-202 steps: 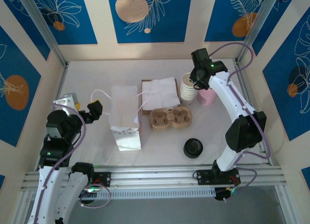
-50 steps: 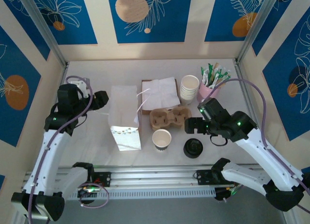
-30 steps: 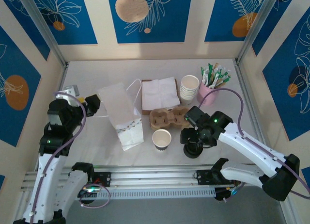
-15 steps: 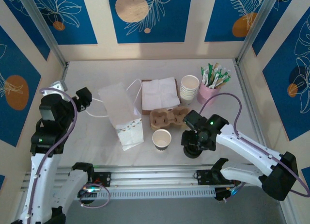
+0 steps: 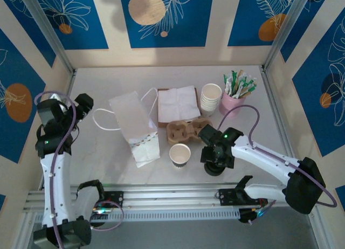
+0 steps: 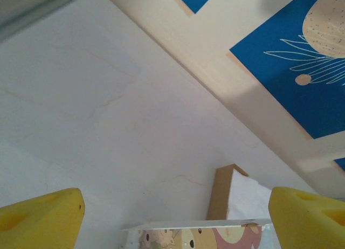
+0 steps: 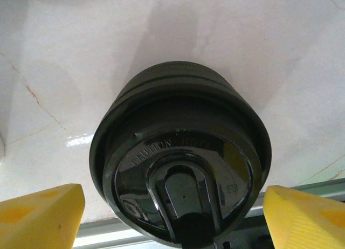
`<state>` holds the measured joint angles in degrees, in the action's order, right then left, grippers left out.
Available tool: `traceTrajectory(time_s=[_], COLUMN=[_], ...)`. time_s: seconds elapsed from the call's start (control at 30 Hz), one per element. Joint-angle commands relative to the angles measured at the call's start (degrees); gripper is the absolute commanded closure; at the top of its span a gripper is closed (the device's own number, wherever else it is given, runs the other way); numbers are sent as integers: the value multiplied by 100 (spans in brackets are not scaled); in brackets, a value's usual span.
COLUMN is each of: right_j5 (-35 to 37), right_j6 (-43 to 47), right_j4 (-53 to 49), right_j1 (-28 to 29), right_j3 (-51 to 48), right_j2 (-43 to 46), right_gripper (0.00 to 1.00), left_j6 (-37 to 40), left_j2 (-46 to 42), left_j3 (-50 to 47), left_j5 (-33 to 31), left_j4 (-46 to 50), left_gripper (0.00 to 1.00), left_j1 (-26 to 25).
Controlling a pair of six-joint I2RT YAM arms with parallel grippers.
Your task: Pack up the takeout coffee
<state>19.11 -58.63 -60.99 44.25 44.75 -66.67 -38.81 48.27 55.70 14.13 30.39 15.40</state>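
Jaws of the right gripper [image 7: 172, 216] straddle the black lid [image 7: 178, 163] wide near the table's [image 5: 108, 152] front edge; left gripper [image 6: 175, 216] gapes empty at the left edge.

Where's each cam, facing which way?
Top external: above and behind the bases, looking down on the table; both arms show, cup carrier mid-table.
Left wrist: on the left gripper, facing across the table to the back wall; its fingertips in lower corners.
Right wrist: on the right gripper, facing straight down at the black lid; fingertips flank it.
Shared: top and left wrist both catch the paper bag.
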Motion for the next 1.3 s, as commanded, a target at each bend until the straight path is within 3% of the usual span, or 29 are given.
traceTrajectory(time_s=[0.0, 0.2, 0.63, 1.03, 1.27], right_j5=[199, 430, 262, 236, 285], right_j6=[-219, -351, -584, -597, -650], right_j4=[-39, -203, 234, 237, 184], right_j1=[114, 238, 200, 185, 189], right_j3=[-12, 86, -88, -145, -204], right_j2=[-111, -276, -179, -228, -208], right_gripper=[14, 14, 17, 18, 17], left_j6=[-267, 72, -159, -191, 69], left_j2=[50, 154, 842, 1130, 989], left_j3=[-341, -987, -1132, -1244, -1318], left_j5=[876, 1157, 2489, 2866, 2660], left_j4=[-424, -686, -1450, -1603, -1335], left_gripper=[12, 21, 22, 24, 25], left_j1=[165, 165, 183, 156, 139])
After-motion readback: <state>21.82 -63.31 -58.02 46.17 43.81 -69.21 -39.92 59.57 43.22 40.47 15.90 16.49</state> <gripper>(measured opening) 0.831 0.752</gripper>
